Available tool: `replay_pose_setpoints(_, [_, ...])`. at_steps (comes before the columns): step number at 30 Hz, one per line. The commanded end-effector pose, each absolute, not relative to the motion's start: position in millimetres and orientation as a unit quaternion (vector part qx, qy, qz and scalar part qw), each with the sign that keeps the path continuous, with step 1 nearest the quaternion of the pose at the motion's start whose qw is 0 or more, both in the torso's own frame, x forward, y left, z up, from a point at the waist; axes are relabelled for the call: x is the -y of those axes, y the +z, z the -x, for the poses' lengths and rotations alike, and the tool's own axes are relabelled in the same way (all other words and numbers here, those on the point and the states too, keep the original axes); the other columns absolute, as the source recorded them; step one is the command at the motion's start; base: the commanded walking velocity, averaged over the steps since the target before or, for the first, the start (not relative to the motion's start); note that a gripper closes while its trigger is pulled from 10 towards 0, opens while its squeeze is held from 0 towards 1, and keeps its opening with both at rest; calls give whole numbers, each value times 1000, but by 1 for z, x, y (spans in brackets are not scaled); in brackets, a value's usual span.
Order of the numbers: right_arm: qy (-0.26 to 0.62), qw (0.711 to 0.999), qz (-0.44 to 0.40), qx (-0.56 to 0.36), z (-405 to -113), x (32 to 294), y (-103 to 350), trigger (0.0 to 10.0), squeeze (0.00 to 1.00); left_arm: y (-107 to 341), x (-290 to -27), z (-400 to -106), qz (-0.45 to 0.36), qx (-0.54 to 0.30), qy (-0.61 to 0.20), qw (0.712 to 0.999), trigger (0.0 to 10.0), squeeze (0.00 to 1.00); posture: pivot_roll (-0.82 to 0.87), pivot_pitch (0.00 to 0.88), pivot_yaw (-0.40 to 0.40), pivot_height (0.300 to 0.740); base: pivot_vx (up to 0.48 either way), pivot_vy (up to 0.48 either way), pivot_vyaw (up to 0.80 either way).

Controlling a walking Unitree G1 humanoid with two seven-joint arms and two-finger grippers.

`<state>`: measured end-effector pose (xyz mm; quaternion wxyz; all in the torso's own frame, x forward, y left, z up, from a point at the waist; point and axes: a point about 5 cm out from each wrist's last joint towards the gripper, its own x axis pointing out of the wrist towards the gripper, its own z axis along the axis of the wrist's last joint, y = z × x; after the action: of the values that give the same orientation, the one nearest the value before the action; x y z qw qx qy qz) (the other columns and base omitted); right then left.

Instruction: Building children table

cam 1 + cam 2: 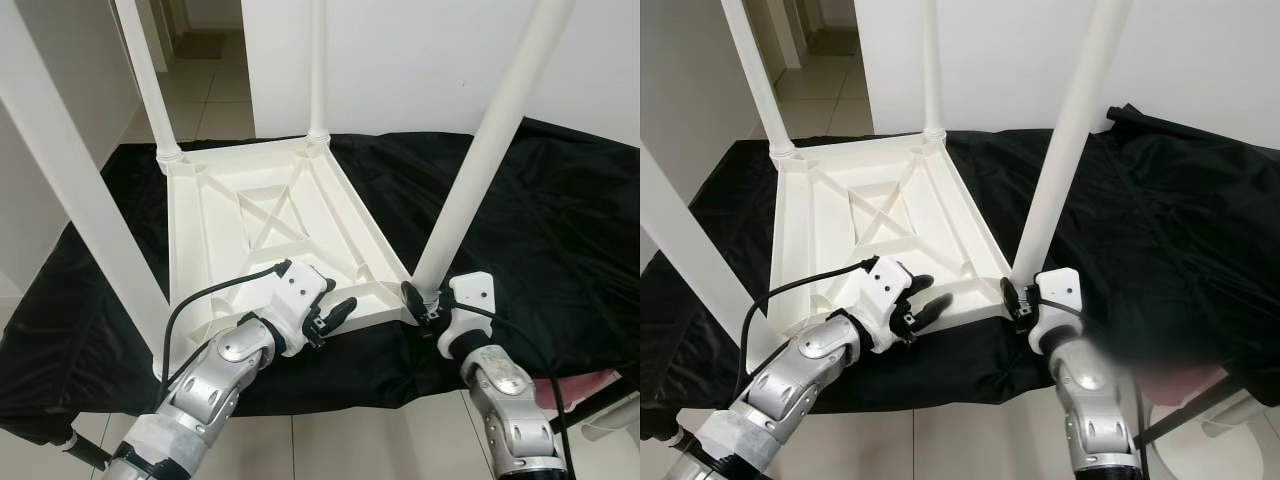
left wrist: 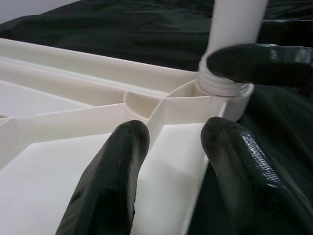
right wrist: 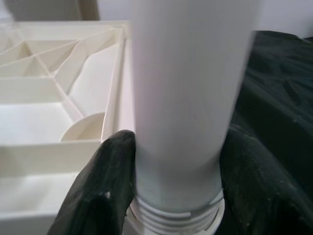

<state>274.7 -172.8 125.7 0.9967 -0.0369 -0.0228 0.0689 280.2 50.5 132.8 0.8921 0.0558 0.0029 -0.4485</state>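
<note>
A: Right claw (image 3: 173, 183)? We see it clenched on the near-right leg (image 1: 480, 160), just above the threaded base.

B: Left claw (image 1: 335, 315)?

A: Fingers apart, holding nothing, over the near edge of the tabletop (image 1: 255, 225).

B: Tabletop's where?

A: Upside down on a black cloth (image 1: 560, 210), w/ four legs up.

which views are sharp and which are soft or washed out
Left eye view: evenly lit and sharp, the black cloth clear. Right eye view: sharp but for a smeared patch low beside the right arm. Left wrist view: claw fingers soft, glossy highlights. Right wrist view: the table leg close and bright, almost featureless, the right claw around it.
</note>
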Motion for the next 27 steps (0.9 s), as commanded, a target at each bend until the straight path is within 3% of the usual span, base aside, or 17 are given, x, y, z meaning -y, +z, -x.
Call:
replay_pose_setpoints(1, [37,998,42,-10,-272,183,114,10000,0,131,-50,-278,-67,-7,-481,874,10000,0,-56,2,38,740,0,0,0])
replay_pose_setpoints(6, [-92,996,-16,-9,-274,167,111,10000,0,129,-51,-276,-74,-9,-482,873,10000,0,-25,0,25,740,0,0,0])
replay_pose_setpoints(10, [-82,996,-21,-6,-278,147,113,10000,0,128,-53,-276,-74,-10,-478,875,10000,0,-15,0,19,740,0,0,0])
replay_pose_setpoints(19, [-59,998,-24,-10,-275,135,113,10000,0,129,-52,-276,-74,-8,-474,877,10000,0,-11,0,6,740,0,0,0])
replay_pose_setpoints(20, [-55,998,-23,-7,-274,134,113,10000,1000,129,-53,-276,-73,-7,-474,878,10000,0,-11,0,6,740,0,0,0])
replay_pose_setpoints(27, [-57,998,-24,-3,-274,133,115,10000,1000,128,-51,-272,-70,-8,-474,878,10000,0,-6,0,-7,740,0,0,0])
